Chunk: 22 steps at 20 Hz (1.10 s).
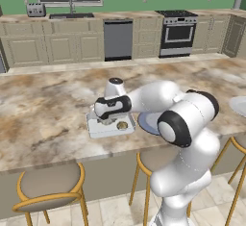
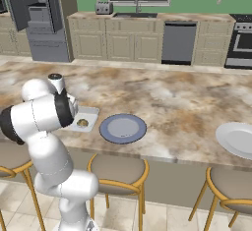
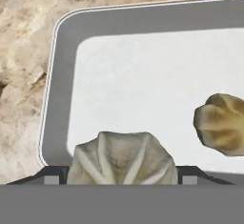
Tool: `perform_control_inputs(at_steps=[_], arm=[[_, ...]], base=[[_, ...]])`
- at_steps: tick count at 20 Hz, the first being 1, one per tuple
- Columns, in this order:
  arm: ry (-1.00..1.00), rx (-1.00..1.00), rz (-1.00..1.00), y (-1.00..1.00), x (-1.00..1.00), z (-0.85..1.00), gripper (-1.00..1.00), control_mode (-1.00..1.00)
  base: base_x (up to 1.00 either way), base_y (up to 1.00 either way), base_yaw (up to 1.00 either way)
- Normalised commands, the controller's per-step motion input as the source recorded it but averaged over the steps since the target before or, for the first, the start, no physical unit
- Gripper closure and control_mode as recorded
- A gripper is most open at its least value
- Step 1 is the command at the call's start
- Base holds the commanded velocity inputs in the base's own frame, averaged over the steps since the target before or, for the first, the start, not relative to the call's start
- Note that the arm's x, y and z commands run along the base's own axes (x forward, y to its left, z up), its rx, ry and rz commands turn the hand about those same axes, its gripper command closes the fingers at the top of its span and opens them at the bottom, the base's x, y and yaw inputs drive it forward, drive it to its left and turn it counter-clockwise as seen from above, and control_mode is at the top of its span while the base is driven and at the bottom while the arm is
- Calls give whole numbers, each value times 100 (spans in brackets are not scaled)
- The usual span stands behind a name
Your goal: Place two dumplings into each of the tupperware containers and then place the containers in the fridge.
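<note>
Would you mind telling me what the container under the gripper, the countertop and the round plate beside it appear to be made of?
Container: looks like pale matte plastic, with a thin raised rim and rounded corners. Countertop: polished stone, probably marble or granite, judging by its mottled tan and brown veining. Plate: blue-grey, smooth, likely glazed ceramic, though plastic can't be excluded.

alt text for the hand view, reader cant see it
A pale dumpling sits between the open gripper fingers, low over a whitish tupperware container. A second, browner dumpling lies inside the container at right, and marbled countertop shows beyond the rim.
</note>
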Motion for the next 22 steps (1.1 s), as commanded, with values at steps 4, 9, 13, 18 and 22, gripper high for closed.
perform_control_inputs(at_steps=[4,9,13,18,22], arm=[[0,0,0,0,16,-33,100,-100],[0,0,0,0,20,-12,100,-100],[0,0,0,0,19,0,100,-100],[1,0,1,0,0,0,-100,-100],[0,0,0,0,0,1,-100,-100]], base=[[0,0,0],[0,0,0],[0,0,0],[0,0,0],[0,0,0]])
